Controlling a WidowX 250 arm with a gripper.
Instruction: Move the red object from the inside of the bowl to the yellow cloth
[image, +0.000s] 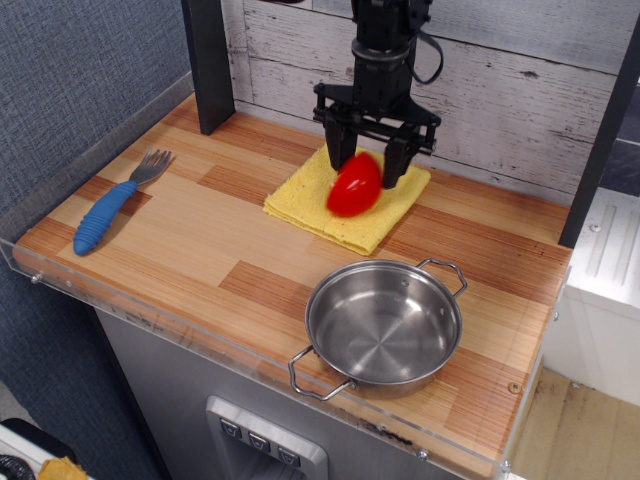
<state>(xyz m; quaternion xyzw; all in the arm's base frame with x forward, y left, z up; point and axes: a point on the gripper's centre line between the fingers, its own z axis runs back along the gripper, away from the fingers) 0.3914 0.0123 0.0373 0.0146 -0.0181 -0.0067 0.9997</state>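
The red object (354, 188) is a glossy rounded piece, blurred by motion, just under my gripper (365, 163) and over the middle of the yellow cloth (305, 196). The gripper's black fingers (335, 150) stand apart on either side above the red object and no longer clamp it, so the gripper is open. Whether the red object touches the cloth cannot be told. The bowl (384, 322), a shiny steel pan with two wire handles, stands empty at the front right of the counter.
A blue-handled fork (112, 203) lies at the left of the wooden counter. A dark post (208, 62) stands at the back left. A clear plastic lip (150, 310) runs along the front edge. A white plank wall is behind.
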